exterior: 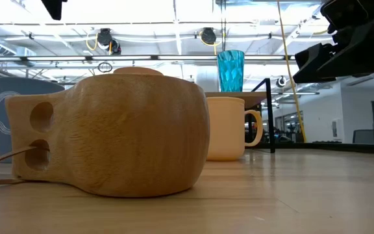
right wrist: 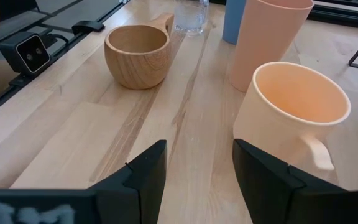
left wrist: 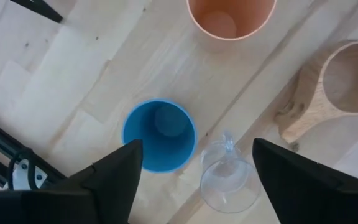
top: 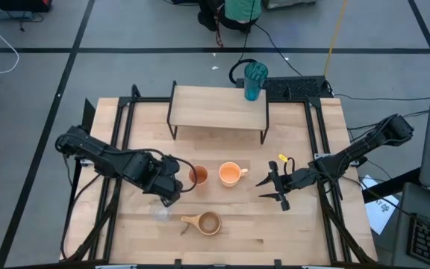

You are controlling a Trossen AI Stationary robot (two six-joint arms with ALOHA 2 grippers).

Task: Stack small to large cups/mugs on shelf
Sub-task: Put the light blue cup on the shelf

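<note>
The teal tumbler [top: 255, 81] stands upright on the far right corner of the shelf [top: 219, 108]. It also shows in the low view [exterior: 230, 70]. On the table stand the orange-brown tumbler [top: 198, 175], the orange mug [top: 231, 174], the wooden cup [top: 207, 223] and the clear glass [top: 160, 213]. My left gripper [top: 169, 190] hangs open above the blue cup [left wrist: 159, 135] and the glass [left wrist: 230, 183], touching neither. My right gripper [top: 271, 190] is open and empty, level with the table, just right of the mug [right wrist: 291, 118].
The shelf's black legs [top: 172, 123] stand at the table's far middle. Black frame rails [top: 118, 134] run along the table's left and right sides. A small yellow thing [top: 282, 158] lies near the right gripper. Bare tabletop [top: 304, 232] lies at the near right.
</note>
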